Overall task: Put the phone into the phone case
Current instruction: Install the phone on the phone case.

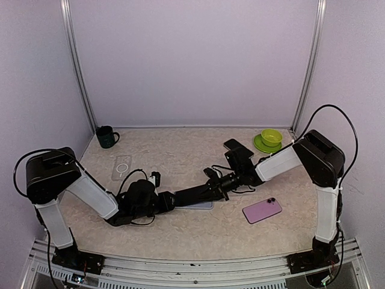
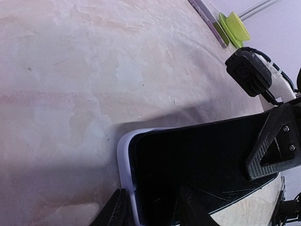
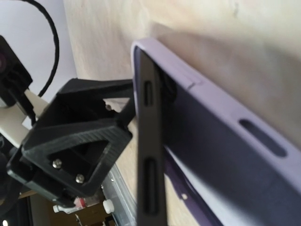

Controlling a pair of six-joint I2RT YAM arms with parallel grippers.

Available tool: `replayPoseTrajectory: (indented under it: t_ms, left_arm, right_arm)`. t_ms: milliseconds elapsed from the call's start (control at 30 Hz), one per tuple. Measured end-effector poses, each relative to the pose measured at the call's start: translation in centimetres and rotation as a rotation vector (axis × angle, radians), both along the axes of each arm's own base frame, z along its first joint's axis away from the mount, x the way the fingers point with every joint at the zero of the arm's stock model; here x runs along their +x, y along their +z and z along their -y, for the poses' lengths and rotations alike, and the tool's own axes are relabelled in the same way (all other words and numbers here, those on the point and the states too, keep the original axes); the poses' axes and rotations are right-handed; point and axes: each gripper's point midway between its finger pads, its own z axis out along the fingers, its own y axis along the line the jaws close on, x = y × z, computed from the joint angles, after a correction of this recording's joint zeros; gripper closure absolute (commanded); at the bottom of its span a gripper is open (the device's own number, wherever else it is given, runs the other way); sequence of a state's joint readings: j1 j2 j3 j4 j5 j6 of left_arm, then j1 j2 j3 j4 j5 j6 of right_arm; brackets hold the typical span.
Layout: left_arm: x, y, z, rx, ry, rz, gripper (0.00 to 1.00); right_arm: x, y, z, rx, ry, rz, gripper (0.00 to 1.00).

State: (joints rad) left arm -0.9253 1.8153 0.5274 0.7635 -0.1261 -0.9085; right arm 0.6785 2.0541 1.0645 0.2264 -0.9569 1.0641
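Observation:
The black phone [image 2: 197, 165] sits partly inside the lavender phone case [image 2: 123, 160]. In the right wrist view the phone [image 3: 148, 141] shows edge-on: its far end is in the case [image 3: 225, 141] and its near end is tilted out. My left gripper [image 2: 151, 193] is part open at the case, with one finger outside the rim and the other over the screen. My right gripper [image 1: 219, 180] is shut on the phone's raised end, and one of its fingers [image 2: 275, 146] lies over the glass. In the top view both grippers meet mid-table over the case [image 1: 201, 205].
A pink phone [image 1: 262, 210] lies right of the grippers. A second black phone [image 1: 236, 145] and a green cup on a saucer [image 1: 271, 138] are at the back right. A clear case [image 1: 122, 167] and a dark mug [image 1: 107, 136] are at the back left.

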Motion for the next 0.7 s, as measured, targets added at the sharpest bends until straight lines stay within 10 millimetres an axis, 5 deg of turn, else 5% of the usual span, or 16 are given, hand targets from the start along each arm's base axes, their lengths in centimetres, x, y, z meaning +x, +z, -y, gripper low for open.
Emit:
replayPoseTrajectory:
  t_ms: [700]
  left_arm:
    - [0.18, 0.09, 0.15, -0.011, 0.001, 0.016, 0.6]
  right_arm:
    - [0.3, -0.03, -0.64, 0.02, 0.024, -0.007, 1.0]
